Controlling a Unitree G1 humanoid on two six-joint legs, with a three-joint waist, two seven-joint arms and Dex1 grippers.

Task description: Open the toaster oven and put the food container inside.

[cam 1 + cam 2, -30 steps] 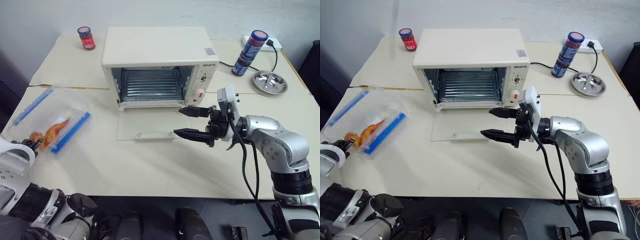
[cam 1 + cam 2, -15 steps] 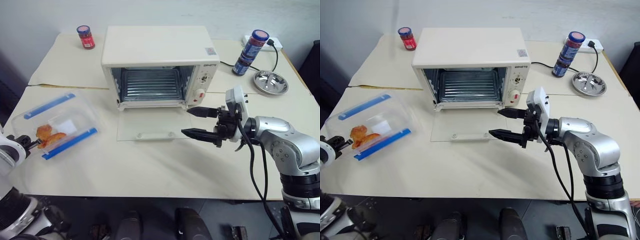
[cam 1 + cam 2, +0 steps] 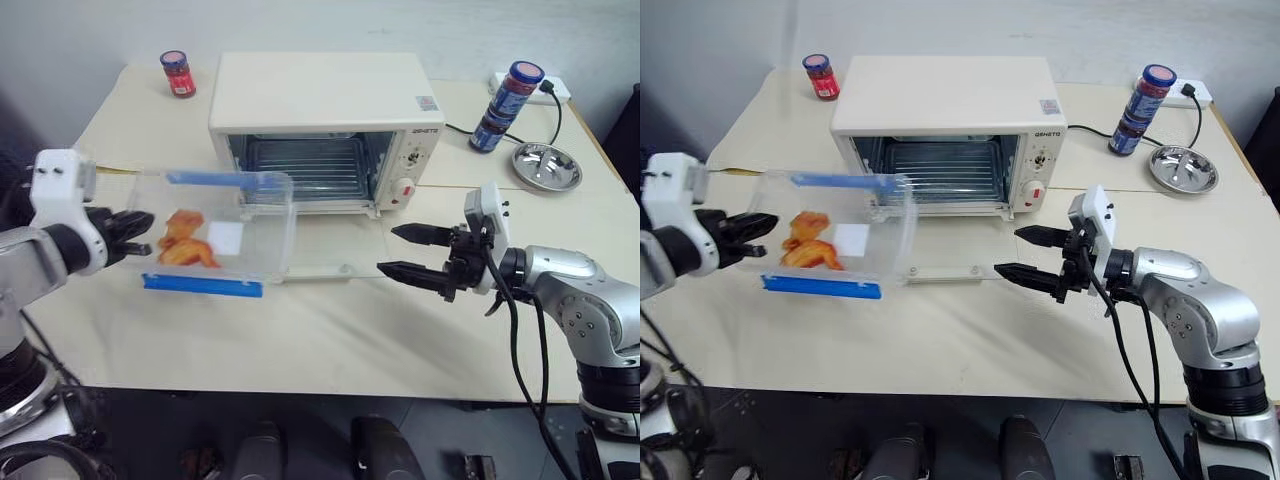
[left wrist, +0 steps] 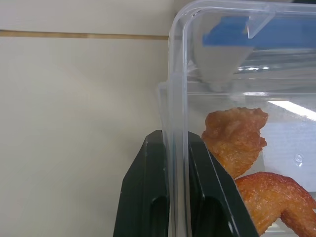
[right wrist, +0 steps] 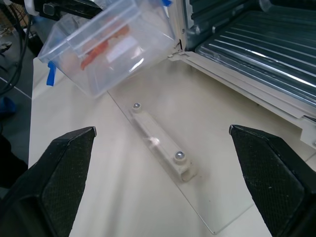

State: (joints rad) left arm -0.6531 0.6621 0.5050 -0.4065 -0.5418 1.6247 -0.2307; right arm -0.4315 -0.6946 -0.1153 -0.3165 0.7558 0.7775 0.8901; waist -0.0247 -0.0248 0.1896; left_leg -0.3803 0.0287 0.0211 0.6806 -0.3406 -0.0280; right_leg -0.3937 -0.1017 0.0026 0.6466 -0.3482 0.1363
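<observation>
Two arms in frame, one at each lower side. At left, left claw (image 3: pixel 135 222) reaching level toward frame centre, black fingers (image 4: pixel 148 197) pinched tight on the end wall of the clear rectangular plastic food container with blue clip strips (image 3: pixel 225 240), gripping it firmly. Container held off the surface at centre left, tilted, orange-brown fried pieces visible inside, its far corner just before the left edge of the oven opening. At right, right claw (image 3: pixel 412 252) stretched level toward frame centre, fingers spread wide apart and holding nothing, hanging above the surface just right of the lowered door.

Large cream-white boxy toaster oven (image 3: pixel 325 95) at upper centre, glass drop-down door with white bar handle (image 3: pixel 335 262) lying flat on the desk, wire rack bare inside, knobs and red dial at its right. Pale cream desk (image 3: pixel 300 340) across the frame. Small red jar (image 3: pixel 179 74) at upper left. Two stacked blue-lidded jars (image 3: pixel 505 93) at upper right, beside a round metal dish (image 3: pixel 546 166) and a black cable. Pale wall behind.
</observation>
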